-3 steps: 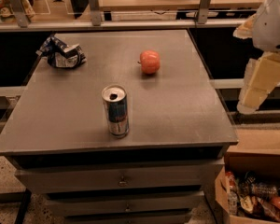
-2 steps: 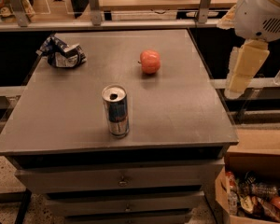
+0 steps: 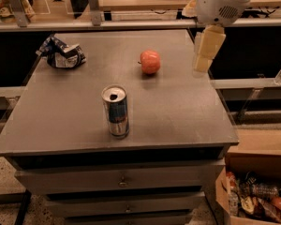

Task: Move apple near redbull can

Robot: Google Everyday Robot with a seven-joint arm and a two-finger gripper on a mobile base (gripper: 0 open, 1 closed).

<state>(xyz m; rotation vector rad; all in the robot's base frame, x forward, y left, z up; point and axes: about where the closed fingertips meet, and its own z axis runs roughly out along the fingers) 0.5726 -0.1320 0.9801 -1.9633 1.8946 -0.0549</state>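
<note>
The claw (image 3: 205, 51), the robot's cream-coloured gripper, hangs pointing downward from a rounded white arm housing (image 3: 222, 0) at the top of the camera view, over the far right edge of a grey table (image 3: 178, 111). Whether the claw is spread or pressed together cannot be told from this angle, and it holds nothing that can be seen.

Just to its left, apart from it, an orange-red apple (image 3: 150, 61) sits on the far half of the tabletop, casting a small shadow on the surface.

Nearer the front edge and left of centre, a silver and blue drink can (image 3: 115, 110) stands upright, its silver top showing a dark opening. The apple lies well apart from the can, behind it and to its right.

At the far left corner of the tabletop rests a crumpled blue-and-white snack bag (image 3: 61, 54).

Below the tabletop, drawers (image 3: 122, 181) with small handles run across the front. On the floor at the lower right stands a cardboard box (image 3: 260, 146) filled with assorted packaged items.
</note>
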